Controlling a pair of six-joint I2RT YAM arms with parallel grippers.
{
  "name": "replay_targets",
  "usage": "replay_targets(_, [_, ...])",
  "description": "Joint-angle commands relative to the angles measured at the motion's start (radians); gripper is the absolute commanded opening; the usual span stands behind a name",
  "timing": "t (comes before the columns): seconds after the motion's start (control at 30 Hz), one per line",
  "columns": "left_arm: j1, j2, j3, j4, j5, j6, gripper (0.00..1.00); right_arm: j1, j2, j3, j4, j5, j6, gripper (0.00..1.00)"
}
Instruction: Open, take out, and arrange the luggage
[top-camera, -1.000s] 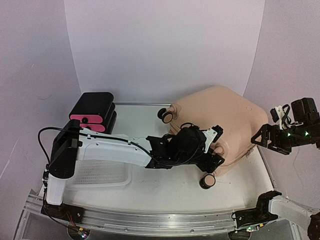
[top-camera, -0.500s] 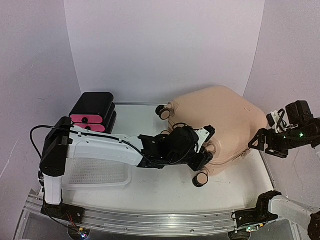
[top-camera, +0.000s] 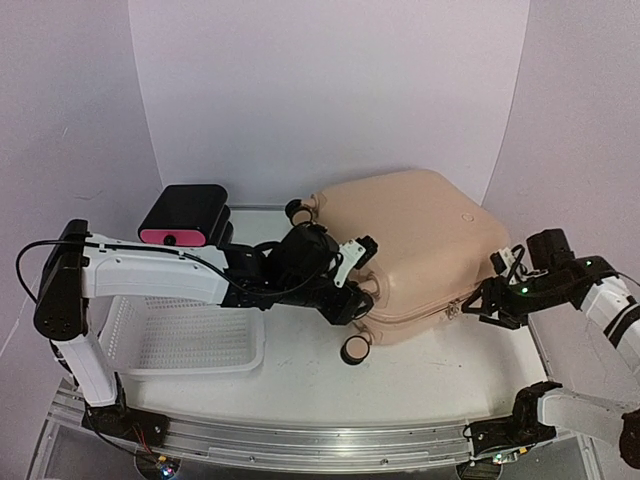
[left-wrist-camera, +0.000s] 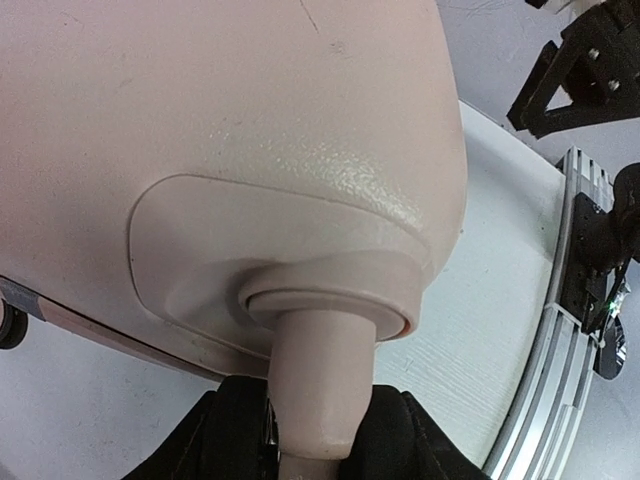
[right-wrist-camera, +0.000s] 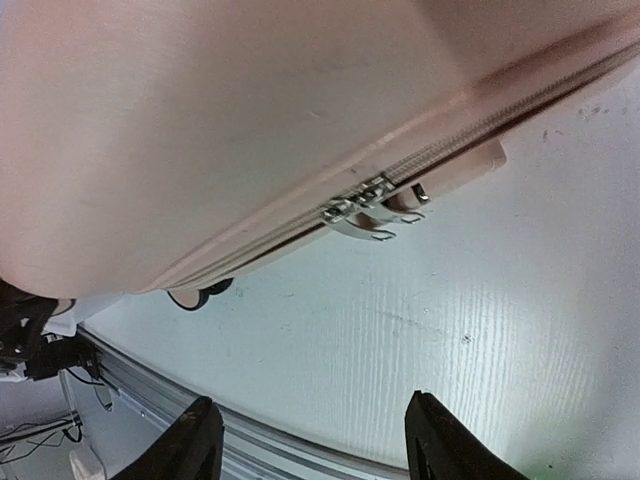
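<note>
The luggage (top-camera: 420, 235), a big peach-pink hard-shell suitcase, lies on its side on the white table and is zipped closed. Two black wheels (top-camera: 355, 350) stick out at its left end. My left gripper (top-camera: 352, 283) is shut on the peach wheel stem (left-wrist-camera: 325, 370) at the case's near left corner, with the black fingers (left-wrist-camera: 235, 430) on either side of it. My right gripper (top-camera: 480, 305) hangs open at the case's right side, just short of the silver zipper pulls (right-wrist-camera: 365, 212). Nothing lies between its fingertips (right-wrist-camera: 195, 440).
A black-and-pink drawer box (top-camera: 185, 215) stands at the back left. A white mesh basket (top-camera: 185, 335) lies at the front left under my left arm. An aluminium rail (top-camera: 300, 440) runs along the table's near edge. Purple walls close in on the back and sides.
My left arm has dragged the luggage leftward and turned it. My right gripper came down from up high to the zipper side of the case, and its jaws narrowed.
</note>
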Motion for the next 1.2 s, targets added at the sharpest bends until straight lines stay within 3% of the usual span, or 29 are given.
replay_targets(0.0, [0.152, -0.134, -0.024, -0.138, -0.287, -0.139, 0.19, 0.111, 0.01, -0.088, 0.331, 0.005, 0.062, 0.62])
replay_targets(0.13, [0.195, -0.191, -0.062, -0.153, -0.286, -0.123, 0.19, 0.263, 0.029, -0.115, 0.385, 0.235, 0.021, 0.62])
replay_targets(0.27, [0.209, -0.239, -0.093, -0.161, -0.246, -0.122, 0.19, 0.27, 0.102, -0.085, 0.409, 0.311, -0.027, 0.63])
replay_targets(0.43, [0.208, -0.247, -0.103, -0.163, -0.17, -0.11, 0.22, 0.256, 0.178, 0.054, 0.392, 0.379, -0.051, 0.84])
replay_targets(0.5, [0.208, -0.245, -0.102, -0.168, -0.136, -0.107, 0.35, 0.239, 0.239, 0.176, 0.338, 0.374, -0.058, 0.89])
replay_targets(0.53, [0.208, -0.243, -0.1, -0.171, -0.115, -0.106, 0.46, 0.227, 0.277, 0.245, 0.303, 0.378, -0.065, 0.95])
replay_targets(0.6, [0.208, -0.243, -0.094, -0.172, -0.075, -0.107, 0.65, 0.194, 0.356, 0.393, 0.248, 0.374, -0.072, 0.98])
replay_targets(0.7, [0.208, -0.264, -0.088, -0.177, -0.023, -0.115, 0.86, 0.07, 0.5, 0.57, 0.217, 0.224, -0.021, 0.98])
replay_targets(0.8, [0.208, -0.301, -0.071, -0.211, -0.005, -0.137, 0.94, 0.002, 0.674, 0.765, 0.205, 0.141, 0.004, 0.98])
replay_targets(0.97, [0.23, -0.365, -0.026, -0.291, 0.002, -0.238, 1.0, -0.063, 0.974, 1.106, 0.201, -0.039, 0.056, 0.98])
replay_targets(1.17, [0.324, -0.334, 0.025, -0.327, 0.013, -0.505, 0.99, -0.076, 1.309, 1.481, 0.186, -0.219, 0.094, 0.98])
